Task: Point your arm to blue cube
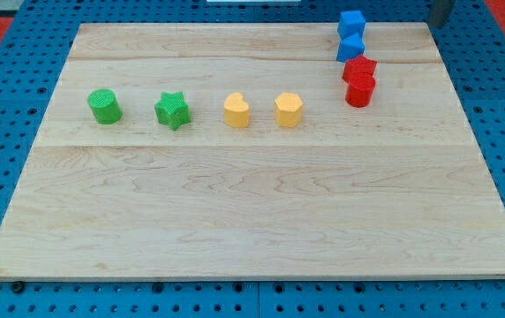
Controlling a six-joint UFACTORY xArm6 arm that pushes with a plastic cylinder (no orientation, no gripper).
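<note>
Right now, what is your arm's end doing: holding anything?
My tip: not clearly visible; only a dark shape at the view's top right corner, right of the blue cube. It holds nothing.

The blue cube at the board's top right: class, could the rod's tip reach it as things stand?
Probably yes. The blue cube has open board to its left; another blue block touches it below. My tip is barely visible, top right.

A dark shape (440,9) pokes in at the one o'clock corner, chopped off by the view's top edge, and my tip barely shows as its lower end, to the right of the blocks. Up at one o'clock the two blue blocks (350,35) touch and overlap, their shapes unclear. Just below, the rear red block (359,66) is half hidden behind the front red one (359,90).
</note>
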